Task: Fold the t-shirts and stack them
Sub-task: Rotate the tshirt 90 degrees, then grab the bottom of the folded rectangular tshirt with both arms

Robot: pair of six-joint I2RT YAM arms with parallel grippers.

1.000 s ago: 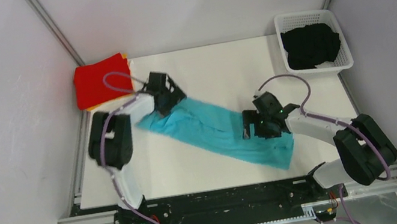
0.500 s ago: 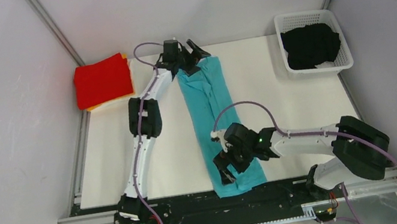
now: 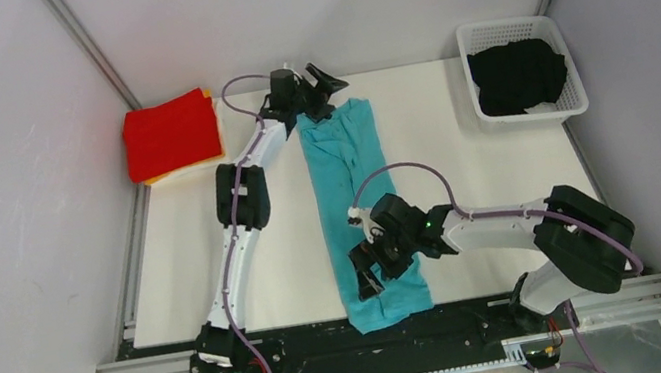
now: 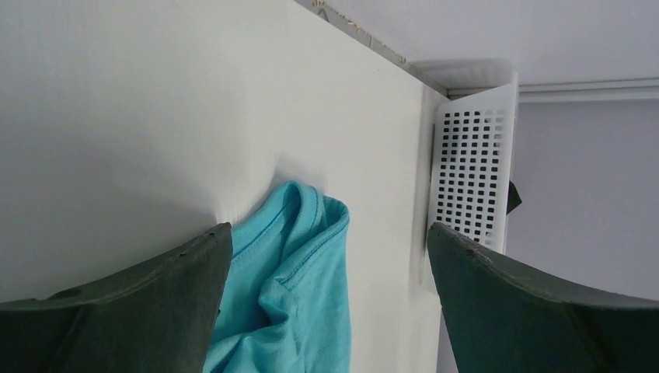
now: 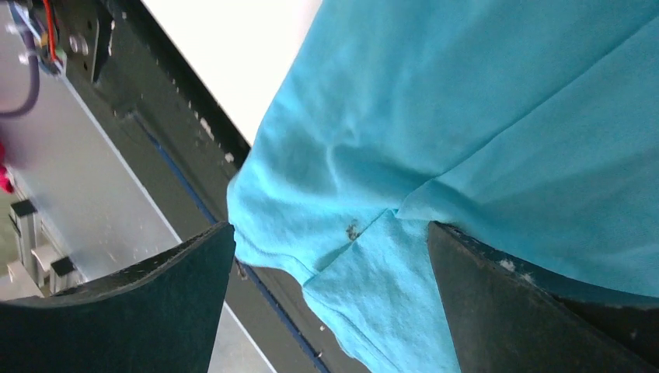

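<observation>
Down the surface's (image 3: pixel 458 125) middle, far edge to past the near edge: turquoise t-shirt (image 3: pixel 342 159) lying loose, left fingers (image 3: pixel 319 81) and right fingers (image 3: pixel 366 284) wide apart, empty, overhanging hem liable to pull it off.

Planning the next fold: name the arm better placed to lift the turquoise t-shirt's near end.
Right. The right gripper, open, hangs over that end of the turquoise t-shirt; the left gripper, also open, is at the far collar end.
</observation>
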